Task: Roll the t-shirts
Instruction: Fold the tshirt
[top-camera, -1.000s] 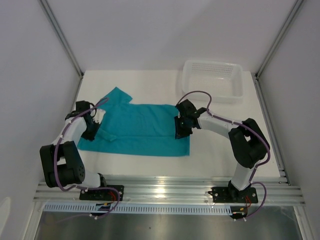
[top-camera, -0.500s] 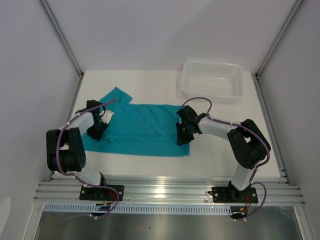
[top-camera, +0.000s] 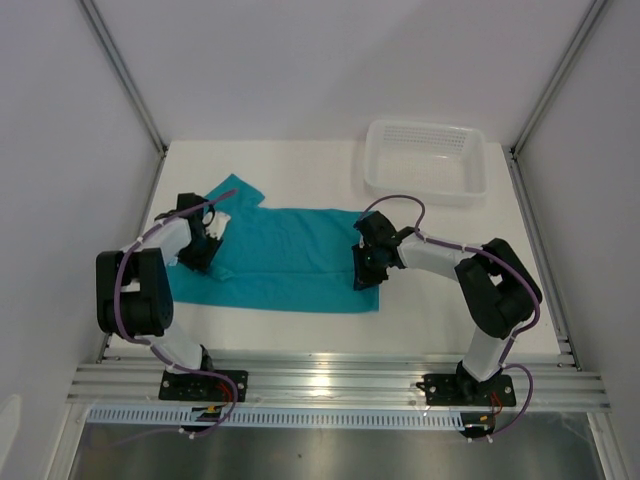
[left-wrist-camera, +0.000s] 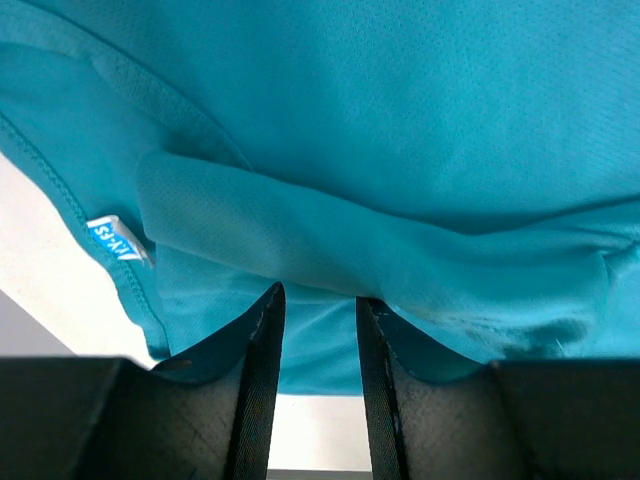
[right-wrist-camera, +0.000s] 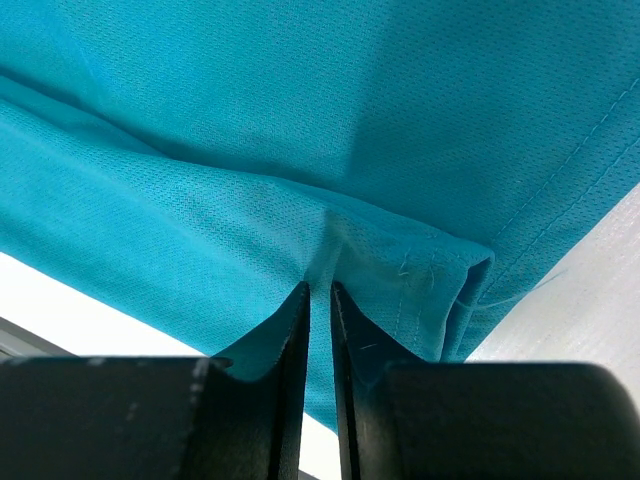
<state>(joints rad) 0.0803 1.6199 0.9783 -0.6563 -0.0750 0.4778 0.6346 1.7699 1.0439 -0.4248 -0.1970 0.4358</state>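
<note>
The teal t-shirt lies spread flat on the white table, with a sleeve pointing to the far left. My left gripper is at its left, neck end. In the left wrist view the fingers stand a narrow gap apart, with a raised fold of teal fabric between the tips. The white neck label shows to the left. My right gripper is at the shirt's right hem. In the right wrist view it is shut, pinching a small ridge of the fabric.
A white perforated basket stands at the back right of the table. Grey walls enclose the table on three sides. The metal rail with the arm bases runs along the near edge.
My left gripper has moved right and towards the far side, drawing the shirt's left edge inward. My right gripper has barely shifted at the hem.
</note>
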